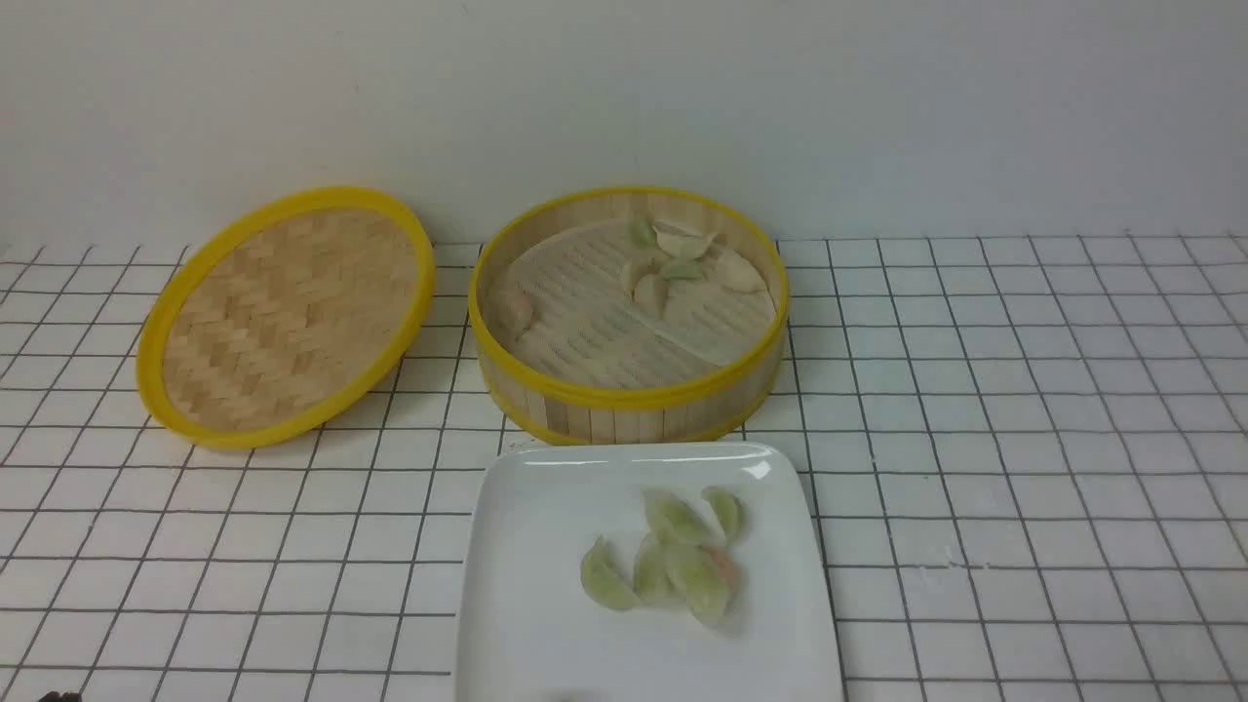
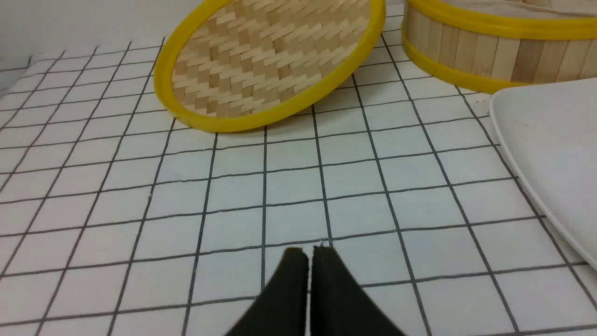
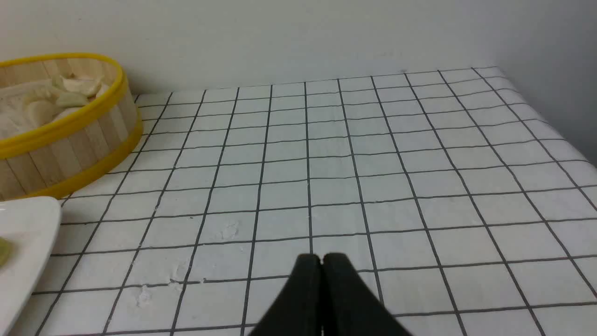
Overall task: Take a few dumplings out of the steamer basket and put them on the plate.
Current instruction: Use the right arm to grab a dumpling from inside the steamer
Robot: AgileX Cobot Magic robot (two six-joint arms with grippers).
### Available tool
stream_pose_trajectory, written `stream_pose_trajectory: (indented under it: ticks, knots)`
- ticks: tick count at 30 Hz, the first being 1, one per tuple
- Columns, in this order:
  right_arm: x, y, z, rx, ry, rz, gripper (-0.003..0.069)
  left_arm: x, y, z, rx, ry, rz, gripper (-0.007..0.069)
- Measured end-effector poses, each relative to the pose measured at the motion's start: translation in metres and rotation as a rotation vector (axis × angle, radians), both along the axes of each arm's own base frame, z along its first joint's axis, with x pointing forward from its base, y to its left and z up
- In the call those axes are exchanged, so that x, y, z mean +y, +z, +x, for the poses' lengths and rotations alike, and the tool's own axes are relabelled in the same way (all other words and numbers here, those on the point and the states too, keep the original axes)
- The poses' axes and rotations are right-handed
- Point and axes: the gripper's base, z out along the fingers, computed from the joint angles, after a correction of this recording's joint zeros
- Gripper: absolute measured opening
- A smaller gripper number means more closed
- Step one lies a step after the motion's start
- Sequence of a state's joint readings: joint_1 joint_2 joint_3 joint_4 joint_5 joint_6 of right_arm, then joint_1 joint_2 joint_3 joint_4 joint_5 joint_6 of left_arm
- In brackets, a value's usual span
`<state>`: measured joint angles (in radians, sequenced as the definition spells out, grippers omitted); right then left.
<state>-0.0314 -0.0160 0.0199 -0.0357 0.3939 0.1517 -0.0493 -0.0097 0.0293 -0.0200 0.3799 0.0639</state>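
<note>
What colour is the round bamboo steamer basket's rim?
Bamboo steamer basket: yellow rim, clearest in front view.

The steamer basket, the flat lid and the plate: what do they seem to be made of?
Steamer basket: matte upright bamboo-like slats, smooth yellow rims, maybe plastic. Flat lid: woven pale strips, likely bamboo. Plate: glossy white with highlights, ceramic or melamine; cannot tell.

Plain off-white wall (image 1: 624,97) fills the bg and meets the table at the back. Table top (image 1: 1024,390) is white w/ a thin dark grid of squares, lines a bit wavy. Right wrist view: table edge (image 3: 585,154) drops off beside a greyer stretch of wall, faint scuffs (image 3: 228,231) on the surface. Light soft & even, shadows weak
</note>
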Motion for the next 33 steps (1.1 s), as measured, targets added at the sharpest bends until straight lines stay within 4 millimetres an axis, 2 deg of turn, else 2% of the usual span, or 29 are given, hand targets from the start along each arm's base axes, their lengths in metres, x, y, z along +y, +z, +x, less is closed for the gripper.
stream_pose_trajectory:
  ticks: [25,27,30,33]
  knots:
    - [0.000,0.001,0.000,-0.007,0.001,0.015,-0.0013,0.000,0.000,0.000,0.000,0.000,0.000,-0.0006]
    - [0.002,0.002,0.001,-0.040,0.000,0.129,-0.0013,0.000,0.000,0.000,0.000,0.000,0.000,-0.0006]
    - [0.004,0.013,0.003,-0.180,-0.016,0.497,-0.0013,0.000,0.000,0.000,0.000,0.000,0.000,-0.0006]
    - [0.002,0.023,0.002,-0.295,-0.032,0.681,-0.0013,0.000,0.000,0.000,0.000,0.000,0.000,-0.0006]
